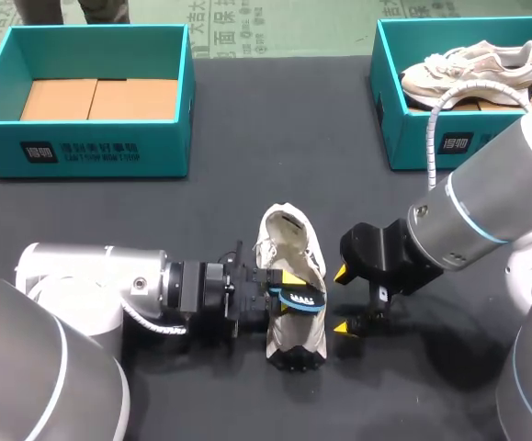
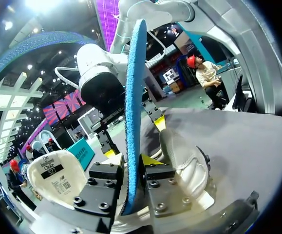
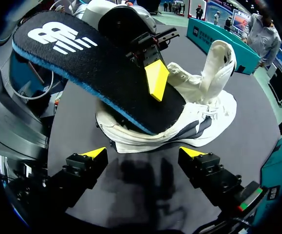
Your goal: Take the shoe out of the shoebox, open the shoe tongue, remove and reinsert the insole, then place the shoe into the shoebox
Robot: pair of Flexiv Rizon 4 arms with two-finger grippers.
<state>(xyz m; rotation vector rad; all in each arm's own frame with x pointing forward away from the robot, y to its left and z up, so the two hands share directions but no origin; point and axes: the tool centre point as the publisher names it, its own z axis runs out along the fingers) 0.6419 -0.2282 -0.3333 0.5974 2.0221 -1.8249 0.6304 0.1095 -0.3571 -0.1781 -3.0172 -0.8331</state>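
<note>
A white shoe [image 1: 288, 243] lies on the dark table between my two grippers, its tongue [image 3: 218, 63] pulled up. My left gripper [image 1: 282, 292] is shut on the black insole [image 1: 302, 299] with the blue underside, right over the shoe. In the left wrist view the insole [image 2: 133, 97] stands on edge between the fingers of the left gripper [image 2: 131, 157]. One end of the insole [image 3: 97, 73] rests at the opening of the shoe [image 3: 199, 112]. My right gripper [image 1: 342, 299] is open just right of the shoe and holds nothing; the right gripper [image 3: 143, 152] faces the shoe's side.
An empty teal shoebox [image 1: 91, 152] stands at the back left. A second teal shoebox [image 1: 431, 142] at the back right holds another white shoe [image 1: 468, 69]. Bare dark tabletop lies in front of both boxes.
</note>
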